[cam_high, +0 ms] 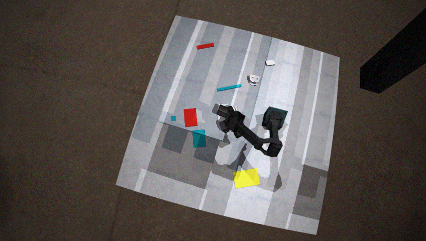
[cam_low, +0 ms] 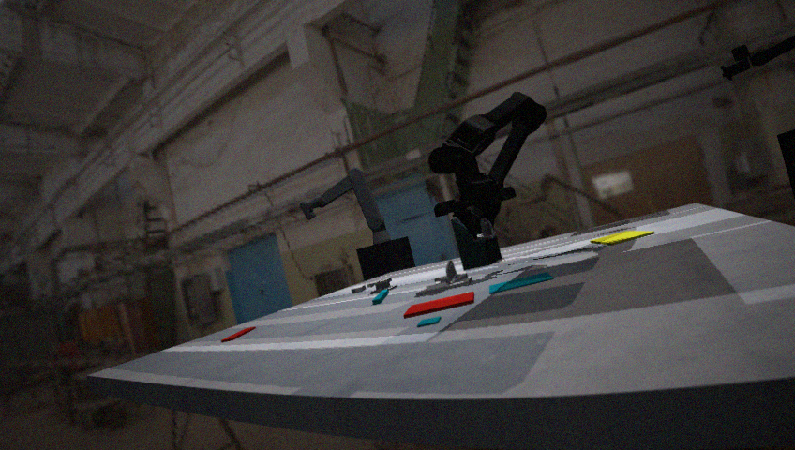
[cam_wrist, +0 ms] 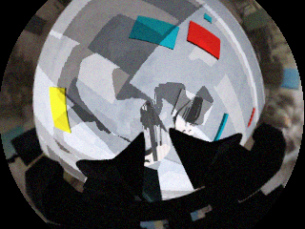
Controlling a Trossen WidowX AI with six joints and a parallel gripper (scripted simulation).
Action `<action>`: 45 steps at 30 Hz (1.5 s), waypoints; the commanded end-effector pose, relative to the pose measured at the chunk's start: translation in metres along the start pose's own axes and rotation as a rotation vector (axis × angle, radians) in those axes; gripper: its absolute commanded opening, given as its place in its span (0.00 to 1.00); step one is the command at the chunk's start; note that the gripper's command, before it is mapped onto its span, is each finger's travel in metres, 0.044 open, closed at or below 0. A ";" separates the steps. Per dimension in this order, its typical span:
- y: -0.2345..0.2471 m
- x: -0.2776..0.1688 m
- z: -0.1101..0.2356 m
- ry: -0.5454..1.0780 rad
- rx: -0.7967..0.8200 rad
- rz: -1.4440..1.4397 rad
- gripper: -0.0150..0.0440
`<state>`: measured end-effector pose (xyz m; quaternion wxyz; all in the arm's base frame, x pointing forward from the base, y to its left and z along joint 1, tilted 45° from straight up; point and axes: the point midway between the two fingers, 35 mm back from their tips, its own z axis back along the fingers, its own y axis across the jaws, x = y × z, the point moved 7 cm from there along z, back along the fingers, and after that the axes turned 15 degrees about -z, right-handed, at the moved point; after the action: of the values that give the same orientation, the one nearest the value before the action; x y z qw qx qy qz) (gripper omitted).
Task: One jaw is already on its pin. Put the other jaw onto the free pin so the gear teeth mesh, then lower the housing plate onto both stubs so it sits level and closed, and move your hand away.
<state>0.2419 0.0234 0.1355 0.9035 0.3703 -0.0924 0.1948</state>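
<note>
Overhead, the arm's gripper (cam_high: 227, 120) (cam_low: 484, 227) (cam_wrist: 156, 133) covers part of the pale base (cam_high: 223, 104) (cam_low: 441, 286) (cam_wrist: 206, 114), and its fingertips are hidden. A plate with two holes, which looks like the housing plate (cam_high: 254, 78) (cam_low: 382, 285), lies apart from the base, near a small white block (cam_high: 270, 62) (cam_low: 358, 289). Out in the exterior view, the fingers are closed on the loose jaw piece (cam_low: 486, 229) (cam_wrist: 152, 126), holding it above the table (cam_low: 345, 384); one upright piece (cam_low: 450, 269) stands on the base. At the wrist, the gripped piece shows between the dark fingertips, with the base to one side of it. The yellow slab (cam_high: 246, 178) (cam_low: 622, 237) (cam_wrist: 60, 110) lies well apart on the other side. Whether any teeth touch, I cannot tell.
</note>
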 end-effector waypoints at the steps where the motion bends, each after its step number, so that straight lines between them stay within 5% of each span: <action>1: -0.014 0.005 0.001 0.001 -0.005 -0.043 0.48; 34: -0.117 0.016 -0.004 -0.003 0.001 -0.307 0.48; 45: -0.119 0.016 -0.004 -0.003 0.002 -0.312 0.48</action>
<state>0.3057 -0.0456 0.0628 0.9215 0.3828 -0.0363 0.0547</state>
